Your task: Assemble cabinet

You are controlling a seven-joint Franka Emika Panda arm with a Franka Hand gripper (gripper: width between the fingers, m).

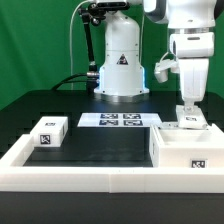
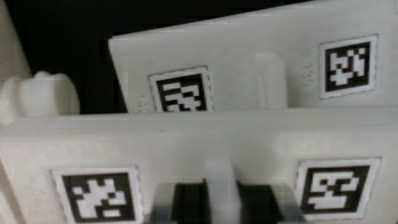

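The white box-shaped cabinet body [image 1: 186, 152] stands at the exterior view's right front, open side up, with a tag on its front wall. My gripper [image 1: 189, 112] points straight down at the body's far edge and is shut on a small white tagged block [image 1: 190, 123] that rests there. In the wrist view my gripper [image 2: 221, 205] pinches a thin white ridge of that block [image 2: 107, 150] between its dark fingers [image 2: 185, 202]. Beyond the block lies another white tagged cabinet piece [image 2: 249, 90]. A second small white block [image 1: 48, 131] lies on the black mat at the exterior view's left.
The marker board [image 1: 120, 120] lies flat at the back middle of the mat. A low white border rail [image 1: 90, 180] runs along the front and left side. The robot's white base [image 1: 120, 65] stands behind the marker board.
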